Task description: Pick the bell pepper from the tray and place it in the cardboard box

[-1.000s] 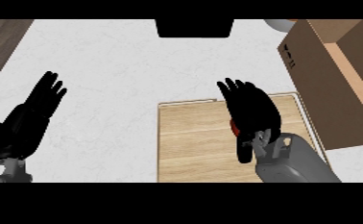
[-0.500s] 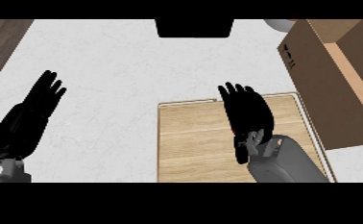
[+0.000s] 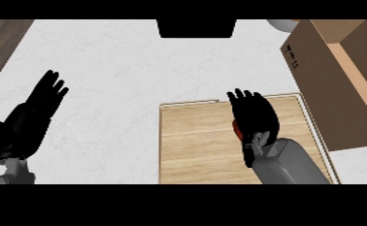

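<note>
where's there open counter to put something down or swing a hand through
The widest bare counter lies between the left hand, the dark block at the far edge and the tray. The tray's left half is bare wood. It is crowded at the right: the right hand covers the bell pepper, close beside the cardboard box.

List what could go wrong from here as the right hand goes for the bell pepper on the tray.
1. The right hand covers the bell pepper; only a red sliver shows at its left side, so whether the fingers enclose it cannot be checked and it may slip out.
2. The cardboard box stands close beside the tray on the right; a low carry could strike its wall.

The left hand rests open at the left edge.
</note>
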You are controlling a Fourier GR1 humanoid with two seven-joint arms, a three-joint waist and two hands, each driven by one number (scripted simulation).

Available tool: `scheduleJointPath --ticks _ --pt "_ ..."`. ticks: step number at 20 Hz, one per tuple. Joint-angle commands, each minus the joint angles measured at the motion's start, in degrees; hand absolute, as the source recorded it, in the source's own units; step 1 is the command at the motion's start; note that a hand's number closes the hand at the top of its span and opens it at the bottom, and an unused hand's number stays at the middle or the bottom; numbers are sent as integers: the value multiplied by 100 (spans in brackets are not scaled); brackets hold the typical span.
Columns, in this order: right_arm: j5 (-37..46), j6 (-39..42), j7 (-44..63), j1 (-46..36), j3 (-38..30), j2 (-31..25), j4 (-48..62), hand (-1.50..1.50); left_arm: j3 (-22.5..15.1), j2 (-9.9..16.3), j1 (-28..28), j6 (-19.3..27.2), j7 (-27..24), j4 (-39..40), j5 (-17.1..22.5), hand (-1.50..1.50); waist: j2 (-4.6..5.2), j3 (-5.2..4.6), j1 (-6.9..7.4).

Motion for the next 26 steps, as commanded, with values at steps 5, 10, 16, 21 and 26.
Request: scheduleJointPath --ticks 5,10,16,21,26 --pt "431 -115 -239 -7 -166 235 279 -150 294 -1 301 -515 -143 -6 9 0 0 0 16" --pt "682 -304 -870 -221 -354 -38 580 150 292 -155 8 -219 223 -143 -180 0 1 1 8" --pt "837 -638 -1537 -404 -332 16 910 150 131 -358 -372 -95 203 309 -471 0 6 0 1" --pt "1133 -755 -1747 -363 -437 59 960 150 320 -375 -161 -200 307 -183 -359 0 1 1 7" --pt "904 -1347 -926 -788 -1553 635 1590 150 285 -351 4 -452 84 -63 -314 0 32 1 69"
